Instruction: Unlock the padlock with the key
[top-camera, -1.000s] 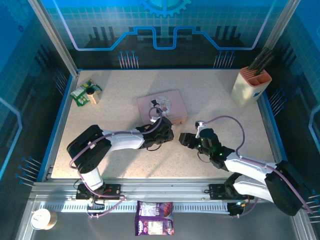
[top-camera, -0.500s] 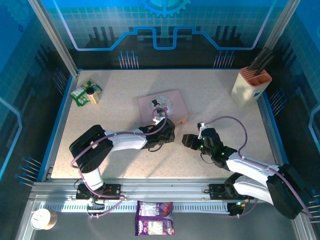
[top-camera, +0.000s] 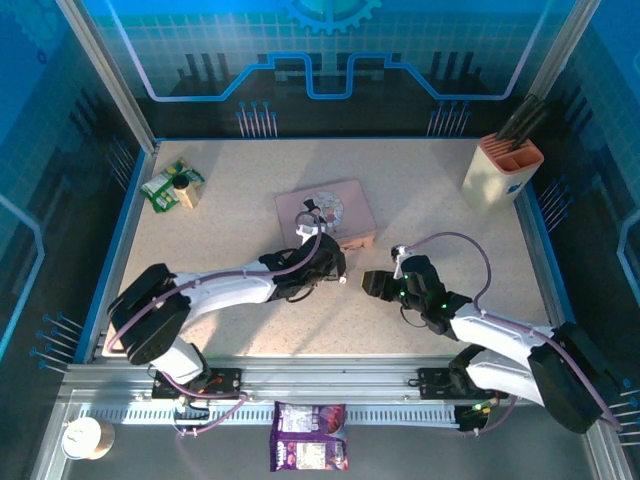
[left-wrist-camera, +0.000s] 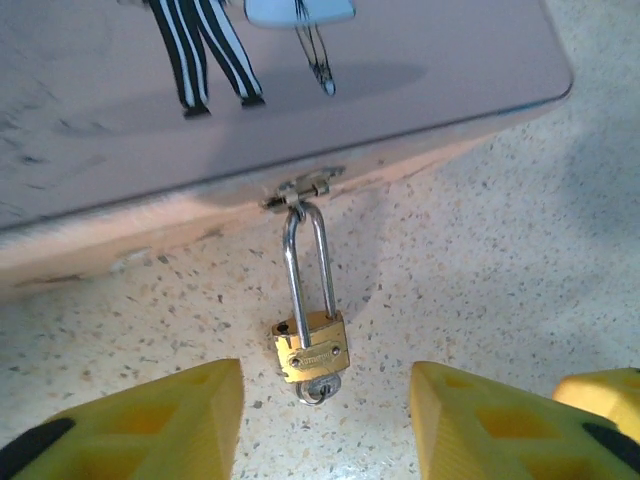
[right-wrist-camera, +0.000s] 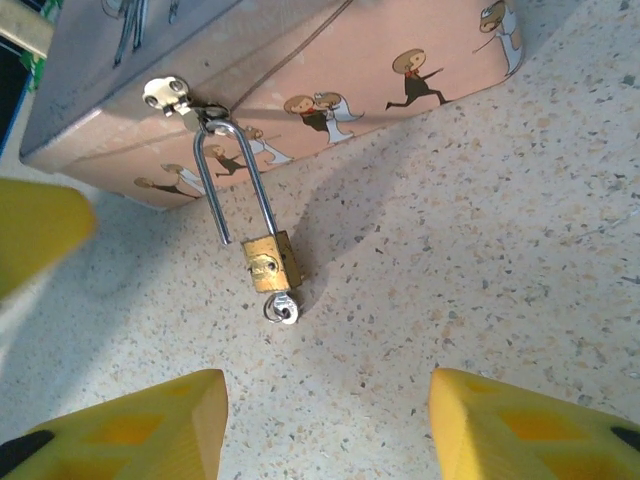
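The small brass padlock lies on the speckled table, its thin shackle hooked through the hasp of the pink tin. One shackle leg sits outside the body and an empty hole shows on top. The key sticks out of the padlock's bottom with a small ring on it. My left gripper is open, its yellow fingers on either side just short of the padlock. My right gripper is also open, a little back from the padlock and key. From above, both grippers face each other at the tin's front edge.
A beige holder with dark utensils stands at the back right. A green packet with a small bottle lies at the back left. Off the table's near edge are a purple snack bag and a paper cup.
My left arm has stretched out, its elbow swinging down and left, while its gripper stays by the tin's front edge. The right gripper has barely shifted.
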